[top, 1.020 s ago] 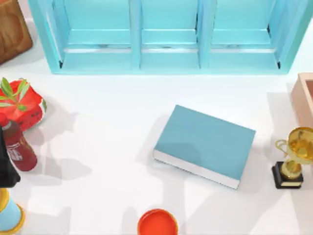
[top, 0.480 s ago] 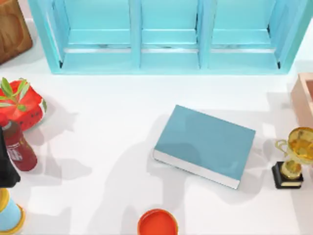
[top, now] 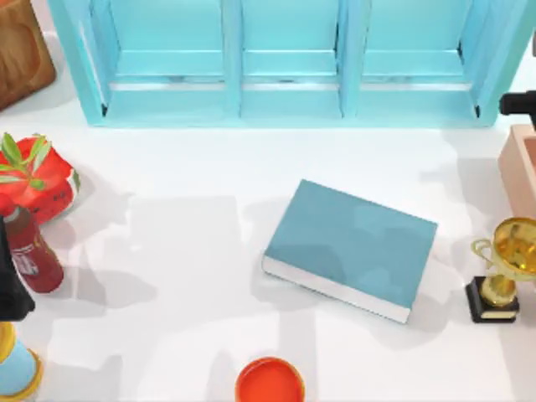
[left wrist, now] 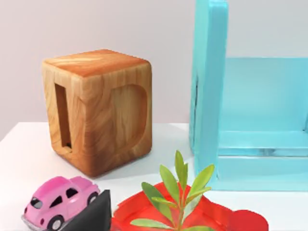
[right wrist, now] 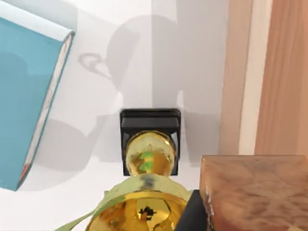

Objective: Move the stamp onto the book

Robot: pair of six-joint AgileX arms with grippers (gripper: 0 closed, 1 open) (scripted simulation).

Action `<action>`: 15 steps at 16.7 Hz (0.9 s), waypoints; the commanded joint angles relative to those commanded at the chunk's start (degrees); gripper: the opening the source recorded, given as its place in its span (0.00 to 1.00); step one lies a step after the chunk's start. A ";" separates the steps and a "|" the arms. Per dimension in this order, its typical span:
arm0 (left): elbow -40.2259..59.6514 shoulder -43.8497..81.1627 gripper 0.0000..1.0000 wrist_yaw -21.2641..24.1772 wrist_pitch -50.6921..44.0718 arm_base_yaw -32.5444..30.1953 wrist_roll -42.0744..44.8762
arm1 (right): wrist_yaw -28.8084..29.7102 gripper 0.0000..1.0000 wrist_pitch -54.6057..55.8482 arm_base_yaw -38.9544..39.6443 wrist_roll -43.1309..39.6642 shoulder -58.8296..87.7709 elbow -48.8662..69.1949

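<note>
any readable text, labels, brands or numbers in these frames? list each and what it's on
No text can be read.
Dark red bottle, at the table's left edge: label with pale markings, too small to read.
Gold trophy: dark mark on the cup, not legible as lettering.
Teal book: cover plain, no title.
Pink toy car and wooden block: no markings visible.

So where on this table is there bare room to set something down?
The widest bare patch lies between the shelf unit and the book, running left toward the red planter. Another lies between the bottle and the book, above the orange disc. The right edge is crowded: trophy, wooden box.
</note>
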 joint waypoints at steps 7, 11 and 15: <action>0.00 0.00 1.00 0.00 0.00 0.00 0.00 | -0.05 0.00 1.58 2.06 2.32 2.39 1.09; 0.00 0.00 1.00 0.00 0.00 0.00 0.00 | 0.02 0.00 5.31 11.74 12.10 9.13 3.13; 0.00 0.00 1.00 0.00 0.00 0.00 0.00 | 0.08 0.00 9.71 22.75 23.28 15.55 5.05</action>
